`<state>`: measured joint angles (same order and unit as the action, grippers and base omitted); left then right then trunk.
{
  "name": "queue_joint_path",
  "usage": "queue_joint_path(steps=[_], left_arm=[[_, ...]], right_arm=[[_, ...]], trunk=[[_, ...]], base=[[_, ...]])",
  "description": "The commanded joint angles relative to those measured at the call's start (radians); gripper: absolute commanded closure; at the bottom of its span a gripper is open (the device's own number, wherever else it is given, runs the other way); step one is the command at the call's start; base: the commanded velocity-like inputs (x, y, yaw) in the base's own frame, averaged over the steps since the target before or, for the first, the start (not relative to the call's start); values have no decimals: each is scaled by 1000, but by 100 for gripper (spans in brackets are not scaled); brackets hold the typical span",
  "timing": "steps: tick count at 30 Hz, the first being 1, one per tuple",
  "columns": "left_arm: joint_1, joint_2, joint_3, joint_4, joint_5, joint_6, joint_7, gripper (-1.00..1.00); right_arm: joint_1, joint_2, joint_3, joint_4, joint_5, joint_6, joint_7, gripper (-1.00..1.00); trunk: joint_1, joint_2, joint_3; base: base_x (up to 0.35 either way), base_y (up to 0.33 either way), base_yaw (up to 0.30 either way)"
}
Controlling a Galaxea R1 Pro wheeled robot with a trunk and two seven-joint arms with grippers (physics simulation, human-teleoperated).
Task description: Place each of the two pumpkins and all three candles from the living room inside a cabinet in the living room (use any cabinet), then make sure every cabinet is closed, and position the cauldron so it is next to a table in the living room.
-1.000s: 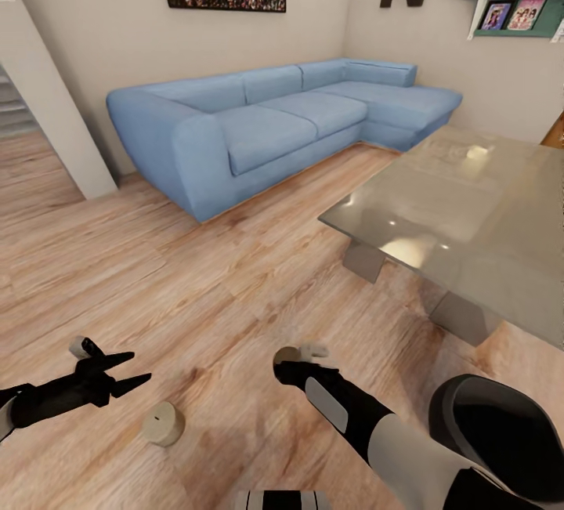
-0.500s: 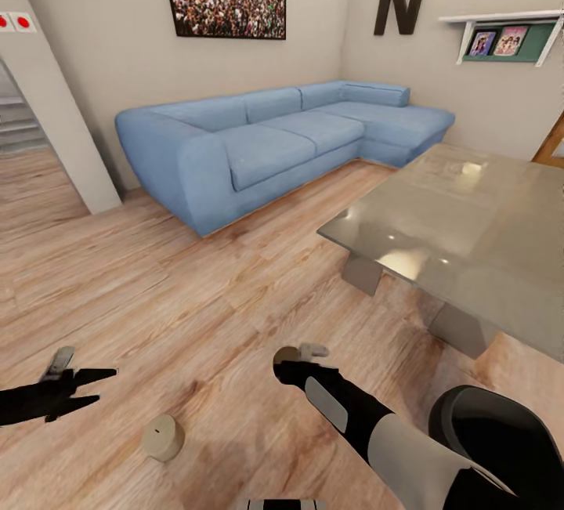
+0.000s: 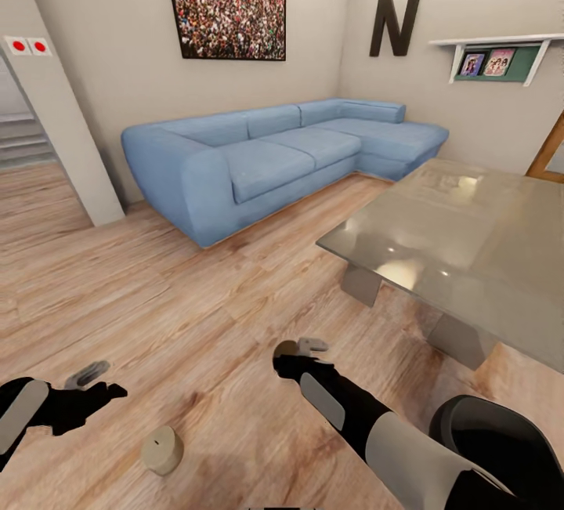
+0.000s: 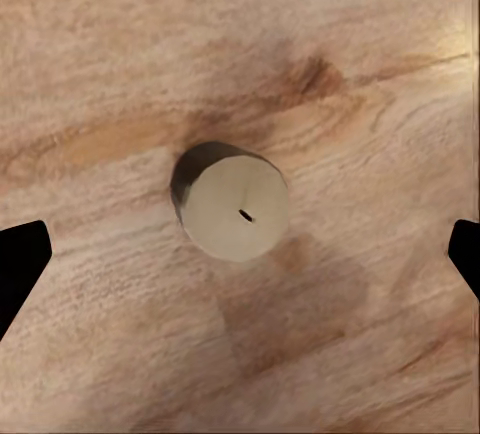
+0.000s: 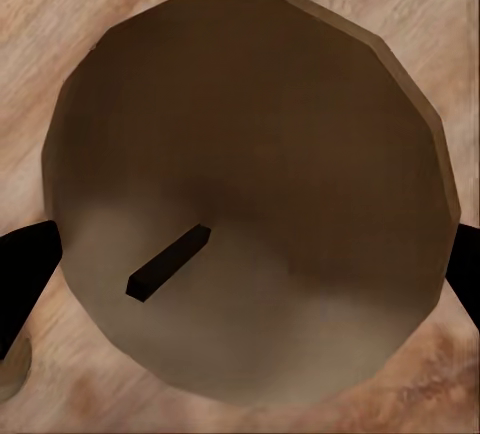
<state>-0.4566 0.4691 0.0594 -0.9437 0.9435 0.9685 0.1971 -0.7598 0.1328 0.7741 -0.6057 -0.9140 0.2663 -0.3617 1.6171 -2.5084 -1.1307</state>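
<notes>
Two candles observed. One candle (image 3: 162, 449) stands upright on the wood floor (image 3: 196, 298), free of contact; in the left wrist view it sits between the left gripper (image 3: 94, 385) fingertips (image 4: 20, 269), jaws wide open above it. The right gripper (image 3: 301, 349) grips the second candle (image 5: 250, 194), fingers (image 5: 25, 264) at its sides. The cauldron (image 3: 501, 447) is beside the grey coffee table (image 3: 462, 244); its contents cannot be determined.

Sofa (image 3: 274, 153) light blue. Floor (image 3: 196, 298) warm tan wood grain. Table (image 3: 462, 244) glossy grey, reflective. Candle (image 3: 162, 450) pale beige, dark wick. Walls (image 3: 117, 63) off-white. Letter N (image 3: 394, 23) dark brown. Arms black and grey.
</notes>
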Motion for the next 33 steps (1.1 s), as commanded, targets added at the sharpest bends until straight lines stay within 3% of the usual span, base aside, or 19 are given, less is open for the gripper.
queue_joint_path(steps=[1,6,8,12,17,21,25,29,33], left_arm=[[-1,-18,0,-18,5,3,20,-100],[-1,-59,-4,-76,-5,3,37,-100],[-1,-74,-13,-87,-27,0,38,-100],[-1,-81,-9,-89,-88,-11,39,-100],[-1,-82,0,-88,-100,-71,40,-100],[1,-90,-13,-87,-120,-138,57,-100],[1,-147,-20,-85,-167,-164,115,-100],[1,-213,-24,-17,-193,-197,133,-100],[1,-228,-24,7,-194,-246,133,-100]], right_arm=[[-1,-1,5,-4,-8,2,-14,100],[-1,0,4,-8,-8,2,-25,100],[-1,0,4,-8,-8,3,-26,100],[-1,1,4,-9,-8,1,-26,100],[-1,1,4,-9,-8,1,-26,100],[-1,0,4,-9,-8,1,-26,100],[-1,0,4,-9,-8,1,-26,100],[-1,0,5,-27,-8,0,-25,100],[-1,-5,5,-160,-8,11,-48,100]], trunk=[[0,0,-1],[0,0,-1],[0,0,-1],[0,0,-1],[0,0,-1],[0,0,-1],[0,0,-1],[0,0,-1],[0,0,-1]], base=[[0,0,0],[0,0,0],[0,-18,0],[0,-13,0],[0,-1,0],[0,0,0],[0,0,0],[0,0,0],[0,0,0]])
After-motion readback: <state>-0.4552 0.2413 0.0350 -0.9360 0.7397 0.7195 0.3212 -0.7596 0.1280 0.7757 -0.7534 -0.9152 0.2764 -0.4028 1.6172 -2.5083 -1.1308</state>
